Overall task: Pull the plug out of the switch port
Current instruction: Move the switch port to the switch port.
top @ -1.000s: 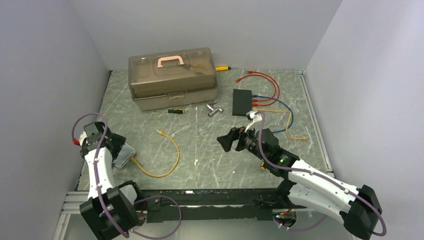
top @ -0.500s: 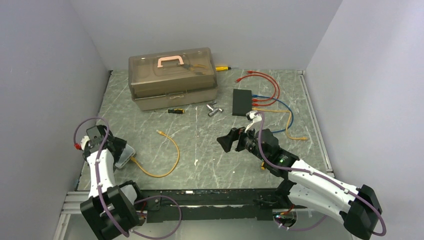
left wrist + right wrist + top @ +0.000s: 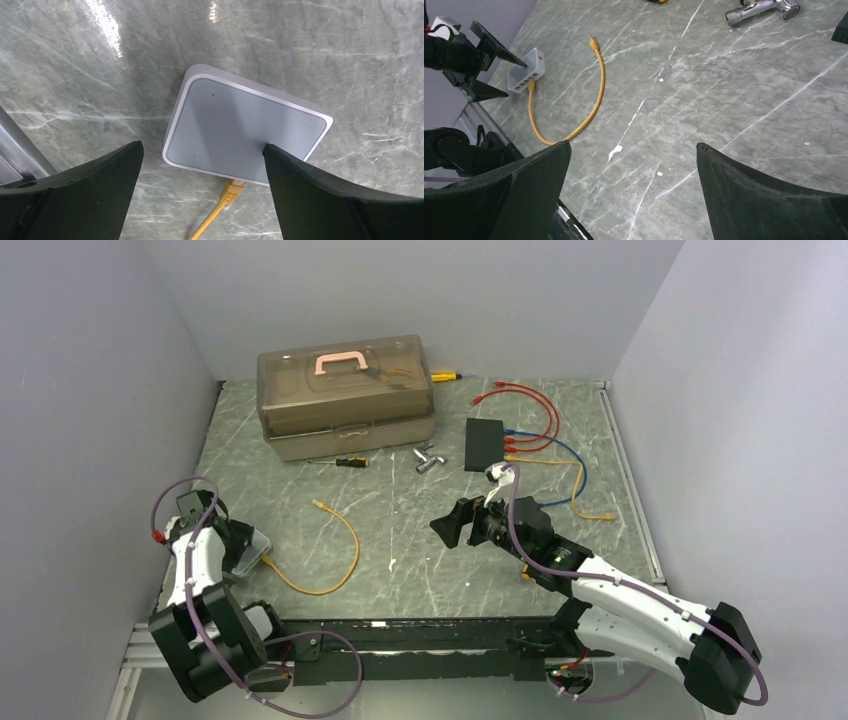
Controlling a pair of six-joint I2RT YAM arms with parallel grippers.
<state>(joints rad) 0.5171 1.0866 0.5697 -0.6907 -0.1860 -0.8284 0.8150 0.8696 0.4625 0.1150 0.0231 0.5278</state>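
The black switch (image 3: 486,443) lies at the back right, with red, blue and orange cables (image 3: 535,435) plugged into its right edge; only its corner (image 3: 842,29) shows in the right wrist view. My left gripper (image 3: 236,543) is open, low over a silver-grey flat box (image 3: 240,130) at the left edge. One jaw is over the box's top and the other beside the box, without touching it. A yellow plug (image 3: 233,189) sits in the box's near edge, and its yellow cable (image 3: 335,565) loops across the table. My right gripper (image 3: 455,524) is open and empty above the table's middle, pointing left.
A translucent brown toolbox (image 3: 345,395) stands at the back. A screwdriver (image 3: 350,462) and metal sockets (image 3: 428,458) lie in front of it. A yellow-handled tool (image 3: 445,375) lies behind it. Grey walls close both sides. A metal rail (image 3: 140,640) runs along the near edge.
The left arm has drawn back toward its base and its gripper has shifted slightly over the silver-grey box. The right gripper has edged slightly left. Nothing was gripped.
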